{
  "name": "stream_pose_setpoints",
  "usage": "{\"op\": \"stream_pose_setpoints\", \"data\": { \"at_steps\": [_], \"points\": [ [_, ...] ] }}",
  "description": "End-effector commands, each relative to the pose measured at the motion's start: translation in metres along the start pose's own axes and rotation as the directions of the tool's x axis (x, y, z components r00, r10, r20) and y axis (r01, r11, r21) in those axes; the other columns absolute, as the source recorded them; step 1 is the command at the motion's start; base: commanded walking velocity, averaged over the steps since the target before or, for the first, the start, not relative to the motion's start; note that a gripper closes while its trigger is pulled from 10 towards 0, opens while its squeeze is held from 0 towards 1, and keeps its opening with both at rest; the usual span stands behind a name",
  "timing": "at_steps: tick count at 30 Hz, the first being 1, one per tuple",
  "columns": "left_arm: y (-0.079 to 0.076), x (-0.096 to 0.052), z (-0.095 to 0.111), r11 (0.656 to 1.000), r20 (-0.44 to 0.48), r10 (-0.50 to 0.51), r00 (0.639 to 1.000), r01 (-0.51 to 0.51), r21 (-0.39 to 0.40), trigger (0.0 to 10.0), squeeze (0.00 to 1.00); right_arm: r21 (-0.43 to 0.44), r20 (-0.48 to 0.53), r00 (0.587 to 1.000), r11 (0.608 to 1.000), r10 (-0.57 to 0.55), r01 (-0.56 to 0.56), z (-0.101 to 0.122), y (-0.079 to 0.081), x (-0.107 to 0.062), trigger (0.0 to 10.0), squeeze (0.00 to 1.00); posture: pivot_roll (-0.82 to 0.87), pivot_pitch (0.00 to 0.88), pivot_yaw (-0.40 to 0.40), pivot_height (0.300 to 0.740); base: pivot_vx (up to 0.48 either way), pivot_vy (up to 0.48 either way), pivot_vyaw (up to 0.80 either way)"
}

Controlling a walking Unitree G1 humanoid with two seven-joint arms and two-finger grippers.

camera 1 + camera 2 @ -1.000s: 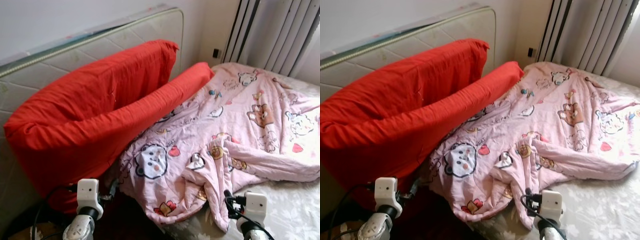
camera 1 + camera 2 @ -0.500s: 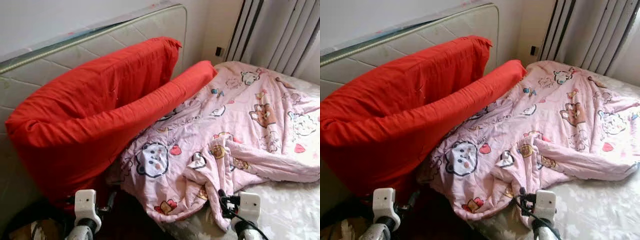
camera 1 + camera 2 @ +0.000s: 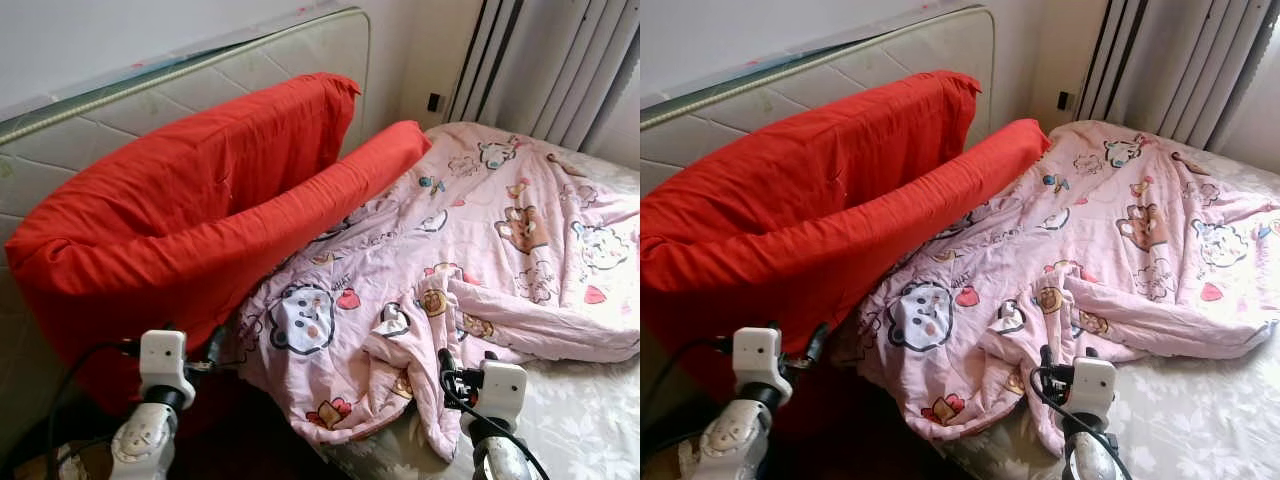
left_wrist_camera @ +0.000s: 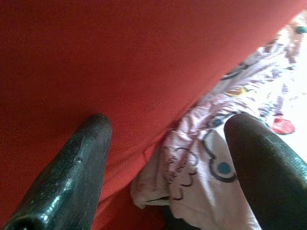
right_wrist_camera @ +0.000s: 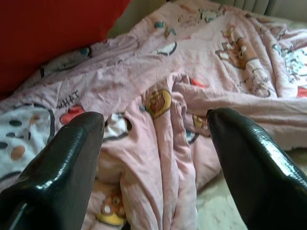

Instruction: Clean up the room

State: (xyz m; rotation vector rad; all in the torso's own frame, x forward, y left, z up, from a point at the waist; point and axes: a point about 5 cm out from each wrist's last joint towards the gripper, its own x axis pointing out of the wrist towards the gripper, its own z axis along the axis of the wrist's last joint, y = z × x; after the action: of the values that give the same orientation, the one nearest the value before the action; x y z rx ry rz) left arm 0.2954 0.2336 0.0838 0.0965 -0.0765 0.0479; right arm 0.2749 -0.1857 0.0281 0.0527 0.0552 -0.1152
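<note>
At your far left, a pale quilted mattress stands on edge against the wall. Leaning on it you have a large red duvet, folded lengthwise into a bulky roll whose far end reaches toward the curtains. Your left gripper hovers at the duvet's lower edge, fingers spread, holding nothing, aimed at the seam where red cloth meets pink. Next along, a pink cartoon-print quilt lies crumpled over the bed, its near corner bunched and hanging over the bed's near edge. Your right gripper is released too, fingers wide apart just above that bunched fold. At your right, bare floral sheet shows. Judged from this, the tidying has barely started: neither cover is gripped, spread or folded flat; both remain to do.
</note>
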Motion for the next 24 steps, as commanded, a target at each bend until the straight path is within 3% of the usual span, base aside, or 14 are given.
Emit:
{"op": "stream_pose_setpoints", "data": {
  "at_steps": [1, 4, 8, 16, 24],
  "points": [
    [-0.002, 0.001, -0.002, 0.998, -0.023, -0.013, 1.0, 0.012, -0.054, 10.0, 0.0, 0.002, -0.014, 1.0, 1.0, 0.004, -0.004, -0.003, 0.002, -0.003, 10.0, 0.0, -0.04, 0.144, 0.008, 0.74, 0.0, 0.0, 0.0],
    [-0.017, 0.0, -0.007, 0.993, -0.046, -0.09, 0.995, 0.086, -0.076, 10.0, 0.0, 0.005, -0.016, 1.0, 1.0, 0.005, -0.005, -0.003, 0.003, -0.003, 10.0, 0.0, -0.04, 0.14, 0.01, 0.74, 0.0, 0.0, 0.0],
    [-0.025, -0.002, -0.007, 0.992, -0.045, -0.094, 0.995, 0.09, -0.09, 10.0, 0.0, 0.01, -0.022, 1.0, 1.0, -0.004, 0.005, -0.003, 0.002, -0.003, 10.0, 0.0, -0.05, 0.144, 0.009, 0.74, 0.0, 0.0, 0.0],
    [-0.023, 0.002, -0.004, 0.993, -0.042, -0.091, 0.995, 0.088, -0.084, 10.0, 0.0, 0.007, -0.038, 0.999, 1.0, -0.016, 0.016, -0.002, -0.002, 0.0, 10.0, 0.0, -0.04, 0.16, 0.007, 0.716, 0.0, 0.0, 0.0],
    [-0.023, 0.005, 0.0, 0.993, -0.04, -0.101, 0.994, 0.098, -0.071, 10.0, 0.0, 0.012, -0.04, 0.999, 1.0, -0.005, 0.006, -0.001, 0.005, 0.001, 10.0, 0.0, -0.04, 0.166, 0.008, 0.666, 0.0, 0.0, 0.0]
  ]
}}
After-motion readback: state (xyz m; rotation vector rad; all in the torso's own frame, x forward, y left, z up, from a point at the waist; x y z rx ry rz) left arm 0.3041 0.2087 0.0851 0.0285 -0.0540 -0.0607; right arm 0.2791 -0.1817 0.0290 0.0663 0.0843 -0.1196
